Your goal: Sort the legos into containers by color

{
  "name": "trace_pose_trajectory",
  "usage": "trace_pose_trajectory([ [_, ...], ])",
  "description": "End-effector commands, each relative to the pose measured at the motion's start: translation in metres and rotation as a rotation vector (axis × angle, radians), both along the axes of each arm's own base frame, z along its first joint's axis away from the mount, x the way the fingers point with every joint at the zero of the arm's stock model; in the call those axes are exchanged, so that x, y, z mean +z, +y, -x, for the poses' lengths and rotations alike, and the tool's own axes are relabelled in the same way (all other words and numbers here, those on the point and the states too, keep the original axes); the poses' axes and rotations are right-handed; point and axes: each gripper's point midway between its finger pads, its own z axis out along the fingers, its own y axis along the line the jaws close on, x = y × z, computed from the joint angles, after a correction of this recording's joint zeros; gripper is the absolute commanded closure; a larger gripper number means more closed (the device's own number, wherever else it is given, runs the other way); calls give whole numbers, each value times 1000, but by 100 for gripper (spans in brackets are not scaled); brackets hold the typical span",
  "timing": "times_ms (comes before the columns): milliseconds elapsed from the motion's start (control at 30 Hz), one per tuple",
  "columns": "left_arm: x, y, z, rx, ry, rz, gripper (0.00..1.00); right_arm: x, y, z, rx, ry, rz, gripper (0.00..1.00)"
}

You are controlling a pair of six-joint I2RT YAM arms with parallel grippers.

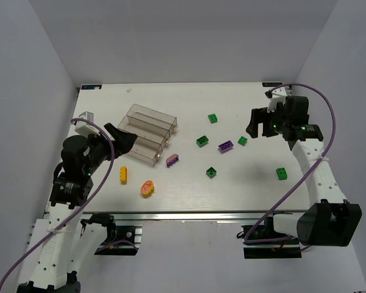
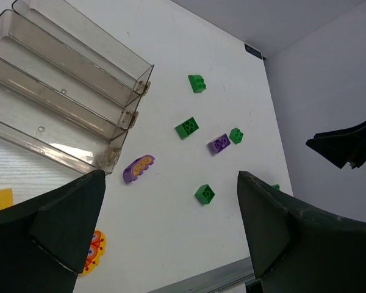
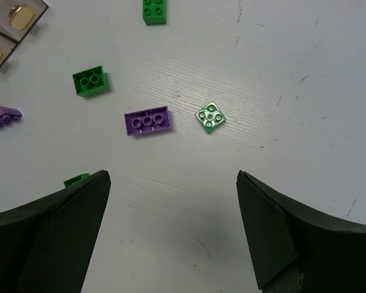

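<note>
The clear stepped containers (image 1: 149, 134) stand at the left and also show in the left wrist view (image 2: 67, 91). Several green legos (image 1: 202, 141) lie scattered mid-table, with one (image 1: 282, 174) at the right. A purple brick (image 1: 226, 146) (image 3: 147, 121) lies beside a green one (image 3: 210, 116). A curved purple piece (image 1: 172, 160) (image 2: 138, 168) lies next to the containers. A yellow brick (image 1: 123, 174) and an orange piece (image 1: 147, 188) lie near the front left. My left gripper (image 1: 119, 137) (image 2: 171, 178) is open and empty, raised beside the containers. My right gripper (image 1: 255, 124) (image 3: 172, 177) is open and empty, raised right of the purple brick.
White walls close in the table on three sides. The table's metal front edge (image 1: 183, 215) runs along the bottom. Cables loop from both arms.
</note>
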Motion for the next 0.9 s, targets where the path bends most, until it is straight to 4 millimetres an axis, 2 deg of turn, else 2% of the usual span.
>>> trace_pose_trajectory([
  [0, -12, 0, 4, -4, 41, 1, 2, 22, 11, 1, 88, -59, -22, 11],
  [167, -20, 3, 3, 13, 64, -7, 3, 30, 24, 9, 188, -98, -37, 11],
  [200, -21, 4, 2, 23, 69, -9, 3, 29, 25, 10, 250, -124, 5, 11],
  [300, -28, 10, 1, 57, 106, -21, 11, 26, 39, 27, 423, -130, 20, 11],
  [333, -34, 11, -1, 68, 132, -28, 26, 31, 49, 33, 519, -167, 12, 11],
  [367, -40, 14, 1, 83, 168, -30, 36, 34, 56, 40, 574, -165, 2, 11],
  [400, -47, 18, 0, 115, 201, -38, 54, 39, 65, 46, 632, -185, -23, 11],
  [467, -63, 24, 7, 154, 285, -42, 70, 45, 78, 59, 718, -217, -51, 11],
  [500, -70, 30, 9, 191, 314, -49, 74, 45, 86, 68, 779, -234, -86, 11],
  [533, -77, 33, 13, 210, 345, -52, 75, 48, 90, 75, 808, -267, -80, 11],
  [567, -89, 43, 19, 276, 400, -69, 72, 41, 97, 78, 823, -273, -107, 11],
  [633, -101, 49, 27, 320, 460, -72, 53, 38, 101, 83, 819, -288, -114, 11],
  [667, -111, 52, 33, 345, 507, -68, 35, 32, 105, 84, 819, -277, -120, 11],
  [700, -117, 53, 35, 360, 534, -69, 29, 25, 107, 82, 794, -249, -113, 18],
  [800, -147, 56, 35, 376, 648, -117, 23, 5, 116, 79, 754, -171, -112, 34],
  [867, -166, 60, 32, 380, 700, -165, 22, -5, 125, 80, 755, -158, -99, 37],
])
